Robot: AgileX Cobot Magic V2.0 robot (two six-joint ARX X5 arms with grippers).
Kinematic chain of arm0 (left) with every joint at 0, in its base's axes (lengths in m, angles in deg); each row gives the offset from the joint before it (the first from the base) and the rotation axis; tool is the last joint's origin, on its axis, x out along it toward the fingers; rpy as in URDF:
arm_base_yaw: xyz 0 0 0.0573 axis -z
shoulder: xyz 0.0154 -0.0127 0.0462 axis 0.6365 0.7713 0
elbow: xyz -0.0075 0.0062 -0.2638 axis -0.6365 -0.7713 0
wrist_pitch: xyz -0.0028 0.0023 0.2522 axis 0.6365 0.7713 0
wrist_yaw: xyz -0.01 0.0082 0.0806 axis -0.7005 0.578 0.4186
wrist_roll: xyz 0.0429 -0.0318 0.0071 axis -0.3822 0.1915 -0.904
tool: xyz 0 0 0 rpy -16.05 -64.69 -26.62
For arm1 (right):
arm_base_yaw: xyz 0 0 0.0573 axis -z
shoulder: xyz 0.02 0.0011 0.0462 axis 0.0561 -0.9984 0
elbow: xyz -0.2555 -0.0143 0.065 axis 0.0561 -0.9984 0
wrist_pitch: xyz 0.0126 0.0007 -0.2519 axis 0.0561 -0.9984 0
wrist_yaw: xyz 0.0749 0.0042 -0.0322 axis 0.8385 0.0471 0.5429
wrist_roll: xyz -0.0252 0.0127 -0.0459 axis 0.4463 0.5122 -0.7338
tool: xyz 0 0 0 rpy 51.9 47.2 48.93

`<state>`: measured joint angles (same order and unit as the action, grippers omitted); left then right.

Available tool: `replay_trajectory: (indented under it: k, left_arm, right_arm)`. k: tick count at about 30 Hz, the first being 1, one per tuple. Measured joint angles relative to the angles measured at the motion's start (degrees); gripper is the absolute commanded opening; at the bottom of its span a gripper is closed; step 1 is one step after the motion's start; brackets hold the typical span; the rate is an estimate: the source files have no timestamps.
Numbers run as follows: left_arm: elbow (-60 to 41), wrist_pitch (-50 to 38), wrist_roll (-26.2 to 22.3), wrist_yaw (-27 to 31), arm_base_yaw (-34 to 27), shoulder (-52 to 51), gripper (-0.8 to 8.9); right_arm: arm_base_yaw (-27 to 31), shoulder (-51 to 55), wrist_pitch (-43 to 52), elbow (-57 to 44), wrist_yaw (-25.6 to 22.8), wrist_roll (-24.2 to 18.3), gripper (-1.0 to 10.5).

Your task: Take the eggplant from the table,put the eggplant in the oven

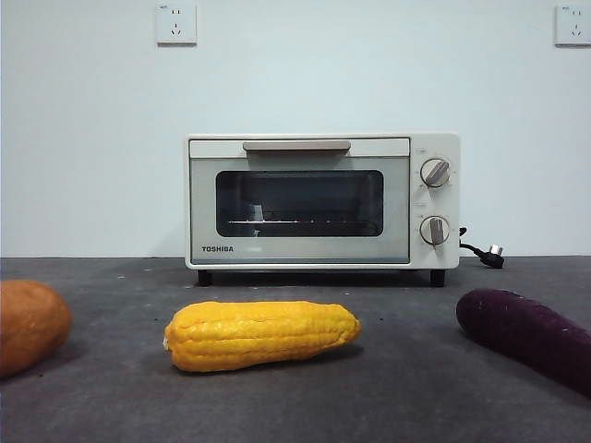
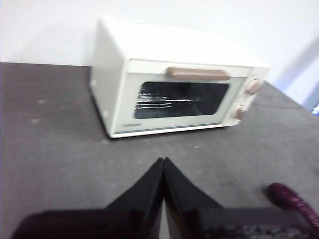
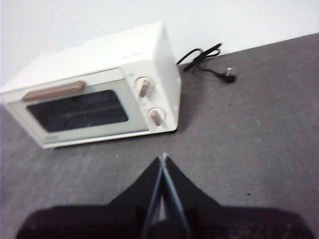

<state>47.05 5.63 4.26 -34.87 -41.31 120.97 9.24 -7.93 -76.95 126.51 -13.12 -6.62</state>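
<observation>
The dark purple eggplant [image 1: 528, 336] lies on the grey table [image 1: 397, 388] at the front right, its near end cut off by the picture edge; its tip [image 2: 291, 199] also shows in the left wrist view. The cream-white oven [image 1: 321, 200] stands at the back centre with its glass door closed. My left gripper [image 2: 163, 162] is shut and empty, hovering above the table in front of the oven. My right gripper [image 3: 163, 158] is shut too, holding nothing, over bare table near the oven's knob side [image 3: 149, 99]. Neither gripper shows in the front view.
A yellow corn cob [image 1: 261, 334] lies in the front middle, between me and the oven. A round orange-brown vegetable [image 1: 30, 325] sits at the front left edge. The oven's black cord and plug [image 1: 484, 252] trail on the table to its right.
</observation>
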Motion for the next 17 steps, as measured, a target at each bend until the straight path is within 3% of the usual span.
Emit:
replay_trajectory:
  k: [4,12,17]
  left_arm:
    - [7.69,4.83,-1.51,-2.16,0.46,4.98,-0.06]
    - [23.58,14.67,-6.32,-2.34,6.29,14.12,-0.06]
    - [29.64,16.81,-8.98,-2.34,10.03,18.03,-0.06]
  right_arm:
    - [-0.39,-5.33,-4.59,7.93,1.16,-2.67,-0.1]
    - [-1.38,-15.28,-16.22,22.16,8.11,-6.14,-0.1]
    - [-3.28,-20.15,-25.44,28.04,8.50,-8.72,-0.1]
